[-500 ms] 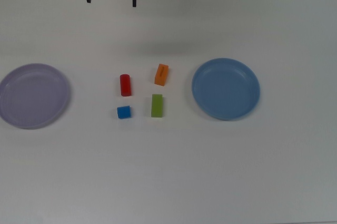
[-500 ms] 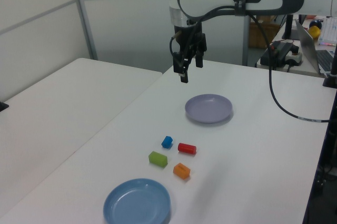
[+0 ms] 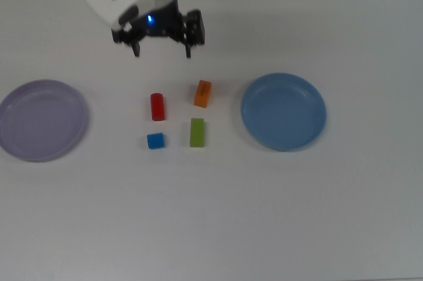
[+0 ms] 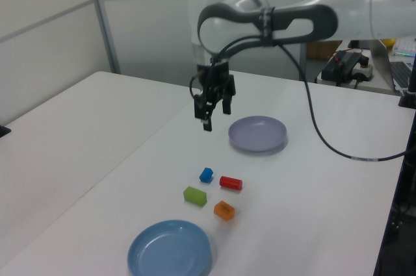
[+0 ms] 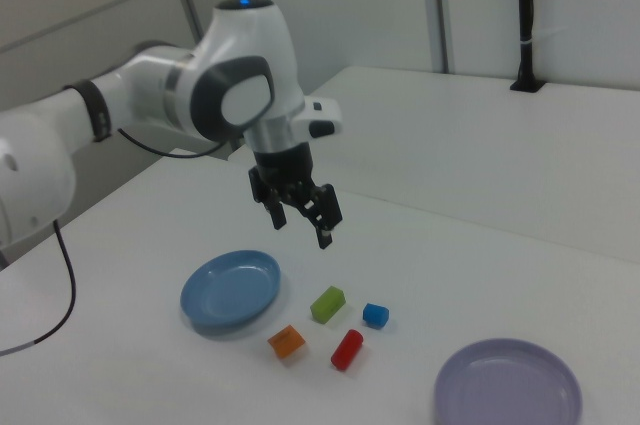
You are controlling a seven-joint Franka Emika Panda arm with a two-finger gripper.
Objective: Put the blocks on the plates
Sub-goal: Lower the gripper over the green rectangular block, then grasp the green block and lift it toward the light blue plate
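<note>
White table [image 3: 264, 228] is seen w/ 2 plates: lavender plate [image 3: 41, 120] at the top view's left, blue plate [image 3: 283, 111] at the top view's right. Btwn them 4 blocks are laid, none plated yet: green bar [image 3: 197, 132], orange bar [image 3: 203, 93], red cylinder [image 3: 157, 106], blue cube [image 3: 155, 141]. 1 gripper [image 3: 162, 51] is held above the table, fingers spread wide, nothing gripped. Risk, as judged: blocks are packed close, so a neighbour could be knocked during descent.
</note>
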